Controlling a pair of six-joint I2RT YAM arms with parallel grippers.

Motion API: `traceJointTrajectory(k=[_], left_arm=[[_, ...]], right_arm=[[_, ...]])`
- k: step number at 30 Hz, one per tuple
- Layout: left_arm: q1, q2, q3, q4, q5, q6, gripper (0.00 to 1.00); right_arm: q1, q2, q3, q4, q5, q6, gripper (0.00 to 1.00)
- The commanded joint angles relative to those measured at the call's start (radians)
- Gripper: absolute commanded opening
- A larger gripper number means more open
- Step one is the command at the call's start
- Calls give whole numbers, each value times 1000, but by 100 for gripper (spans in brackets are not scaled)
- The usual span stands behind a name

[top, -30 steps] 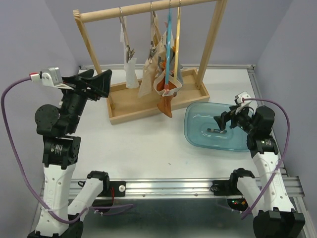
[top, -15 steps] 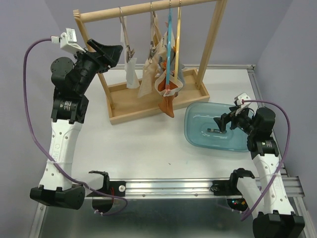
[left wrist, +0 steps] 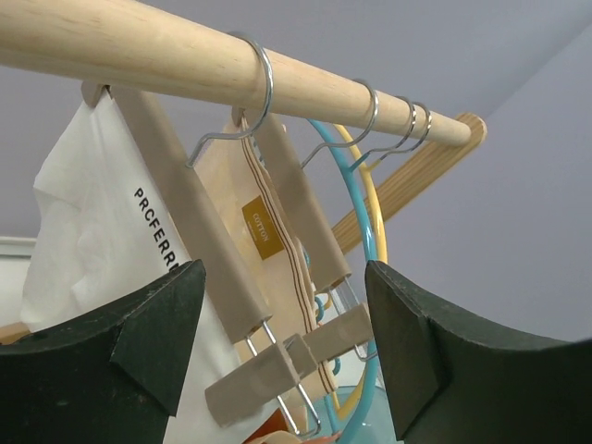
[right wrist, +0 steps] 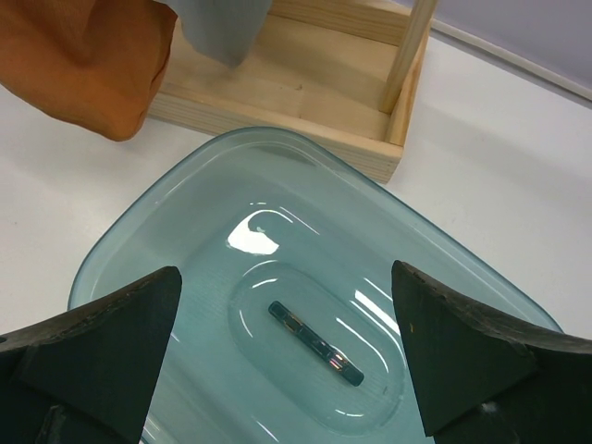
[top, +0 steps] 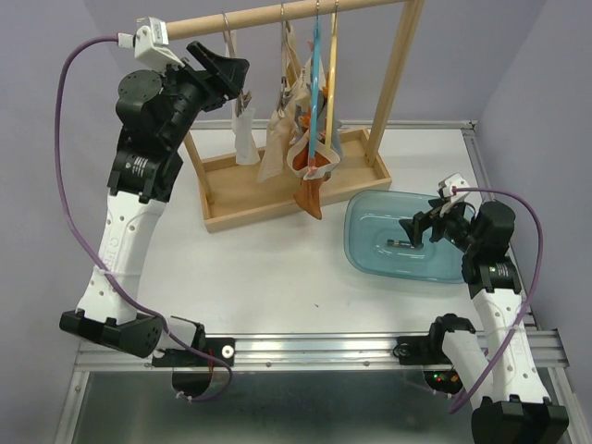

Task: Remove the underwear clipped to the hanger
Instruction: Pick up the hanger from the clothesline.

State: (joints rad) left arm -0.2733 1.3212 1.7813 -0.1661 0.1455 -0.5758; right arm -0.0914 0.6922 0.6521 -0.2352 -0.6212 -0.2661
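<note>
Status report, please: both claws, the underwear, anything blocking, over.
Left claw open, up at the rail, facing the nearest clip. Right claw open, over the blue tub. Underwear all clipped on hangers. Nothing blocking the clip.

The left arm has reached forward to nearly full stretch, bringing the left gripper (top: 231,67) up beside the wooden rail (top: 296,14). In the wrist view its parted jaws now frame the first hanger (left wrist: 194,231), which holds the white underwear (left wrist: 79,213).
</note>
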Motion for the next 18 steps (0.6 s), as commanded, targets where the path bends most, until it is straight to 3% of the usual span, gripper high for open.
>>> traceJointTrajectory(k=[1,8,18], left_arm=[[-53,42,99,-55,-136,92,80],[-98,101,164,-95,-303,172,76],[-106,196,279,-159,-343,223,70]], right_arm=[[-4,-16,30,16,5,4,100],[-5,-20,29,16,8,7,100],[-4,-20,31,14,9,7,100]])
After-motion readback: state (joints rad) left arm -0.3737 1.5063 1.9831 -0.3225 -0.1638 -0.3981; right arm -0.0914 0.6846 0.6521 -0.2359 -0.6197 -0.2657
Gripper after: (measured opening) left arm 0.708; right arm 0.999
